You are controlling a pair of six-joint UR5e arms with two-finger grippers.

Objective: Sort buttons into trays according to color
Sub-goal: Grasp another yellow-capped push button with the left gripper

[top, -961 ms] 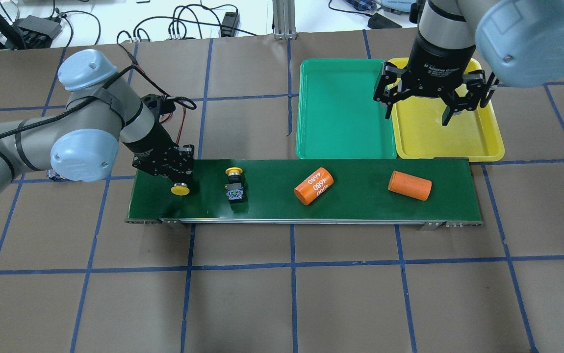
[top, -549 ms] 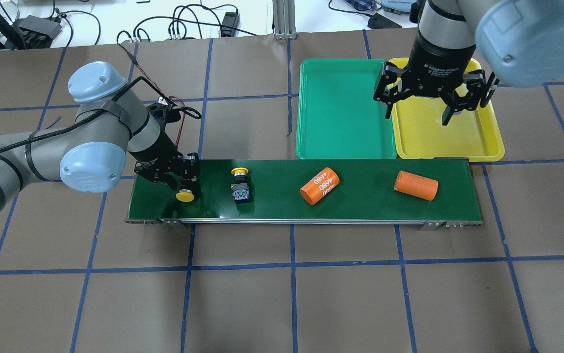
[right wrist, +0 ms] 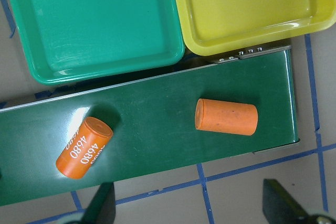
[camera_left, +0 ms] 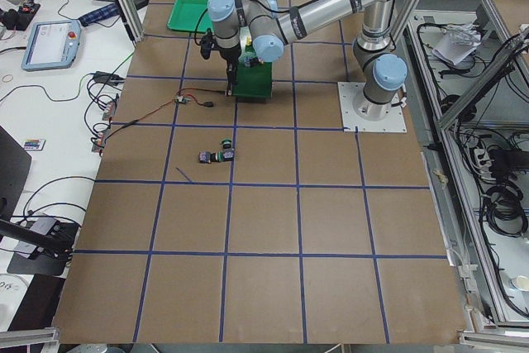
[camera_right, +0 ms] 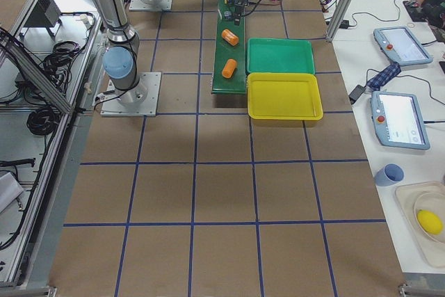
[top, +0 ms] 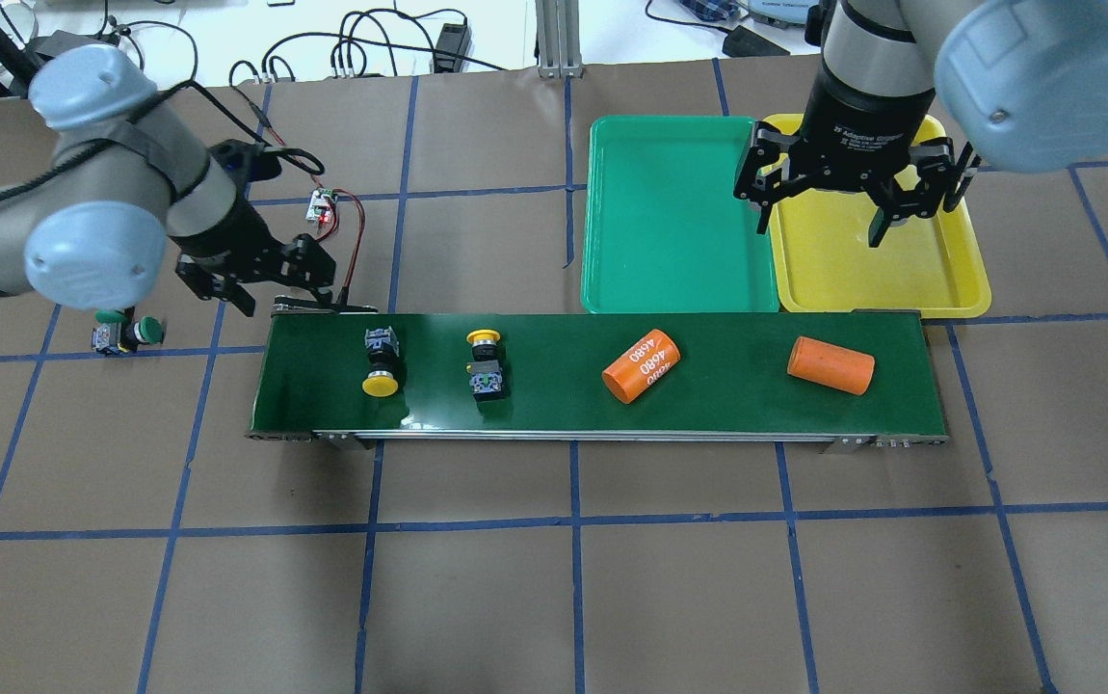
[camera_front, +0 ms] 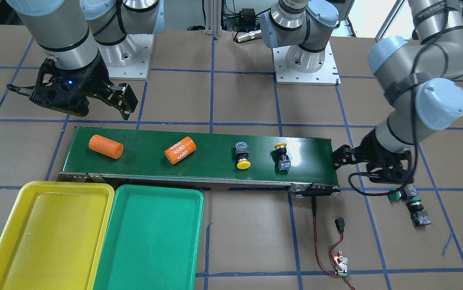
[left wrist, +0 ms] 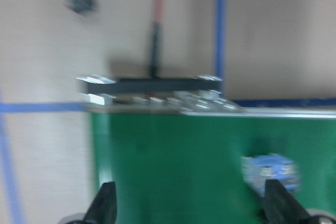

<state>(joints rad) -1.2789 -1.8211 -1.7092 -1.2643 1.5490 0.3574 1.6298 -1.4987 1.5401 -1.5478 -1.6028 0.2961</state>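
Two yellow buttons point(top: 381, 362) lie left of centre on the belt point(top: 554, 405); green buttons point(top: 128, 333) far left, off it. Left gripper point(top: 279, 294) gapes empty by the belt's left end; right gripper point(top: 820, 229) gapes empty, upper right, near the green tray point(top: 612, 280) and yellow tray point(top: 963, 284).

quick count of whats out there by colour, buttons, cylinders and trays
yellow buttons: 2
green buttons: 2
orange cylinders: 2
yellow tray: 1
green tray: 1
total: 8
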